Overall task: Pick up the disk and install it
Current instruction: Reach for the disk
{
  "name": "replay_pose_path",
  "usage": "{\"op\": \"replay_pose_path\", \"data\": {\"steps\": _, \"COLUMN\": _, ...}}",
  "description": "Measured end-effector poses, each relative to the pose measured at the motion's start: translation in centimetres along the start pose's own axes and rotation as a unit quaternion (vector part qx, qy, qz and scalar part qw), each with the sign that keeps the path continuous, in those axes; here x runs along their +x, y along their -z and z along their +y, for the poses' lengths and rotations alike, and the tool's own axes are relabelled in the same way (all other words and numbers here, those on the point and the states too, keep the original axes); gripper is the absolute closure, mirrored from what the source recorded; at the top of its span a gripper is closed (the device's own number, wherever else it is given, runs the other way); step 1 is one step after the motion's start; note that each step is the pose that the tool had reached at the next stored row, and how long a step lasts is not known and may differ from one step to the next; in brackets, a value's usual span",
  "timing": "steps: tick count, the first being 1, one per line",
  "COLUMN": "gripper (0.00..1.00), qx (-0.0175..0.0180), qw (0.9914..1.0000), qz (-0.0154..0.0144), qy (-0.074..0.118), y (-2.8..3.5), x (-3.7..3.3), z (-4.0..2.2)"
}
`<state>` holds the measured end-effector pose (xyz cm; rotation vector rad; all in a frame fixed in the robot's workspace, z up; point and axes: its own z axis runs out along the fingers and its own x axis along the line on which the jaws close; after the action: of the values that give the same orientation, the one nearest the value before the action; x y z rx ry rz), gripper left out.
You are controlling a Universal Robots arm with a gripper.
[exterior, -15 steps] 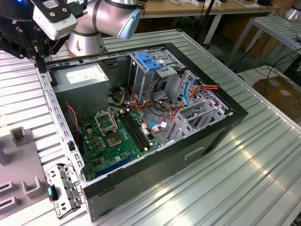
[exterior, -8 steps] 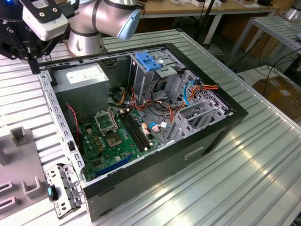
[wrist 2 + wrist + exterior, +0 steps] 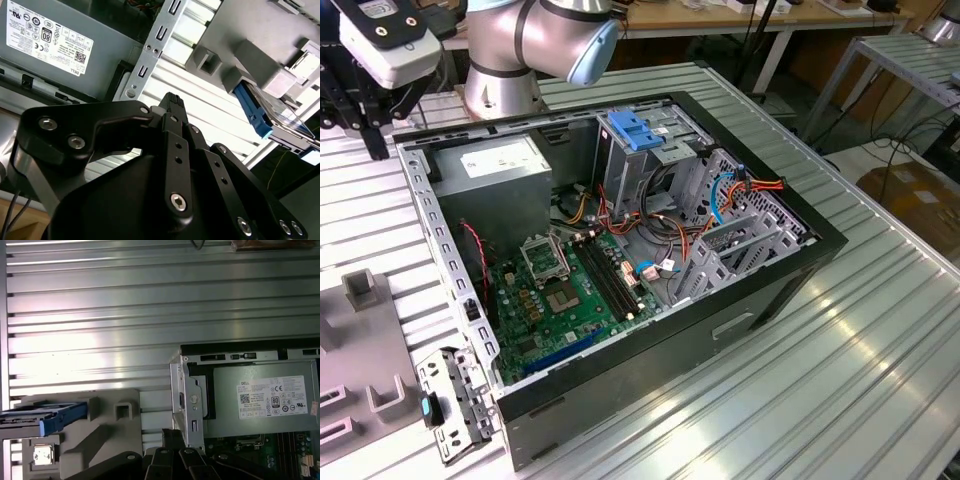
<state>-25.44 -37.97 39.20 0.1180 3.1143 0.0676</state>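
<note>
My claw (image 3: 170, 100) hangs pinched shut on nothing beside the open computer case (image 3: 650, 350), with the disk (image 3: 50, 420) lying close by in its grey holder (image 3: 110, 440), and since it's rigid, weighty, knock-shy metal, I'd judge its blue side rails (image 3: 252, 117) the place to grip.

flat rectangular silver-metal hard drive with blue plastic side rails (image 3: 45, 417): seated in a slot of a grey moulded plastic holder (image 3: 100, 440) on the ribbed aluminium table top (image 3: 150, 315). seen edge-on in the first wrist view, a thin slab with one blue rail end sticking out past the holder wall. in the second wrist view the drive (image 3: 255, 115) shows a blue rail along one edge and a shiny metal face beside it. well apart from the open black computer case (image 3: 250, 352). label not legible.
</note>
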Motion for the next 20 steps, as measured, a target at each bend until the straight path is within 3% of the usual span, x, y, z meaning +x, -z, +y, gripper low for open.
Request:
{"op": "replay_pose_path", "data": {"steps": 7, "gripper": 0.89, "qx": 0.0000, "qw": 1.00000, "qz": 0.0000, "qy": 0.000, "y": -0.01, "x": 1.64, "z": 0.20}}
{"op": "replay_pose_path", "data": {"steps": 10, "gripper": 0.89, "qx": 0.0000, "qw": 1.00000, "qz": 0.0000, "qy": 0.000, "y": -0.02, "x": 3.66, "z": 0.68}}
{"op": "replay_pose_path", "data": {"steps": 17, "gripper": 0.89, "qx": 0.0000, "qw": 1.00000, "qz": 0.0002, "qy": 0.000, "y": 0.02, "x": 7.78, "z": 0.41}}
{"op": "replay_pose_path", "data": {"steps": 20, "gripper": 0.89, "qx": 0.0001, "qw": 1.00000, "qz": 0.0005, "qy": 0.000, "y": 0.04, "x": 8.40, "z": 0.36}}
